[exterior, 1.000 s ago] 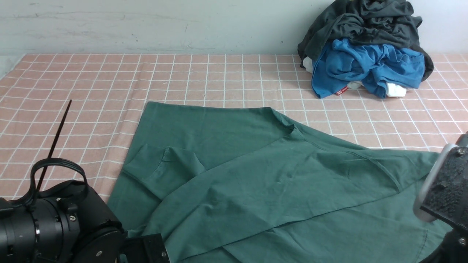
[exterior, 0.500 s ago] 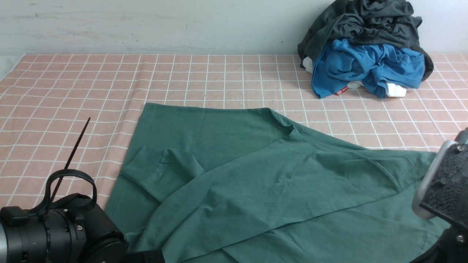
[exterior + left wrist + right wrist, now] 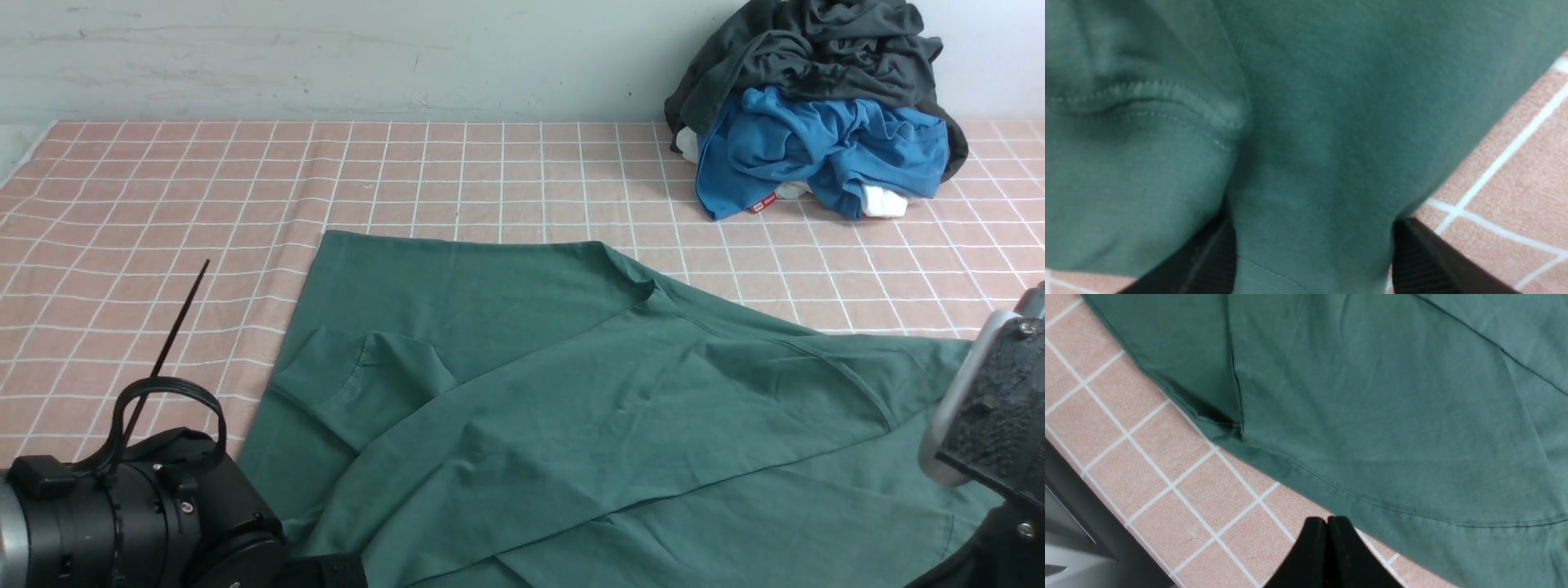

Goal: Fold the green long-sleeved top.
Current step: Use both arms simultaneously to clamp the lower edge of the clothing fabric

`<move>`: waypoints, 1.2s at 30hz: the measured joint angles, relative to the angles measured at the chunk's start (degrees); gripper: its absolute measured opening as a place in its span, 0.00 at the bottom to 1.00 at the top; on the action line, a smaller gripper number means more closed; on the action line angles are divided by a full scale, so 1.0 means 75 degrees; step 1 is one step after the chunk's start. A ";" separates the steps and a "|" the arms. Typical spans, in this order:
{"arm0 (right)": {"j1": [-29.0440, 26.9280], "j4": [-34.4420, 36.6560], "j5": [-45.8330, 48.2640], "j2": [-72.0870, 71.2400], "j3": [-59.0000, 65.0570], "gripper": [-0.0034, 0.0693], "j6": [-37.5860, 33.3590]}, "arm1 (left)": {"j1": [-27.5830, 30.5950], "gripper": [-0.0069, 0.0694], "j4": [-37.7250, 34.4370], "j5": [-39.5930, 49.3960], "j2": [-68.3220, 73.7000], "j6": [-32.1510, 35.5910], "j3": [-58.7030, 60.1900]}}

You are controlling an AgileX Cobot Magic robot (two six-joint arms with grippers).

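- On the near half of the table, from the centre out to the near right, the dark-green cotton long-sleeved top [image 3: 571, 392] lies spread flat but creased. One cuffed sleeve [image 3: 363, 380] is folded in over its left side.
- My left gripper [image 3: 1310, 261] sits at the top's near left corner. Its black fingers [image 3: 1208, 257] stand wide apart, and a fold of the green fabric with a stitched seam fills the gap between them.
- My right gripper [image 3: 1327, 539] has its two black fingertips pressed together on nothing, above bare cloth just beside the top's stitched hem at the near right.
- At the far right, against the wall, there is a heap of clothes well apart from the top. A crumpled dark charcoal-grey garment [image 3: 816, 57] lies uppermost, a bright blue garment [image 3: 816, 147] under it, and scraps of white fabric [image 3: 886, 202] show at the base.
- A thin black strap end [image 3: 175, 327] sticks up from my left arm [image 3: 122, 514] across the near left of the front view. My right arm [image 3: 984, 416] hides the top's near right corner there.
- The surface is a salmon-pink tablecloth with a white grid [image 3: 490, 171], slightly rumpled at the left. The right wrist view shows a dark table edge [image 3: 1081, 514] beyond it.
- Behind runs a pale grey-white wall [image 3: 326, 57], scuffed.
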 joint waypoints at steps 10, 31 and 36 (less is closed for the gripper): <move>0.0000 0.0000 0.0000 0.0000 0.0000 0.03 -0.0026 | 0.0000 0.16 -0.0069 0.0217 0.0096 -0.0889 -0.0274; 0.0000 -0.0557 -0.0493 0.0794 0.0197 0.70 -0.2264 | 0.0000 0.10 -0.0086 0.1106 -0.0503 -0.1296 -0.0669; 0.0000 -0.0846 -0.1407 0.1977 0.0785 0.75 -0.3017 | 0.0000 0.10 -0.0131 0.1047 -0.0503 -0.1296 -0.0662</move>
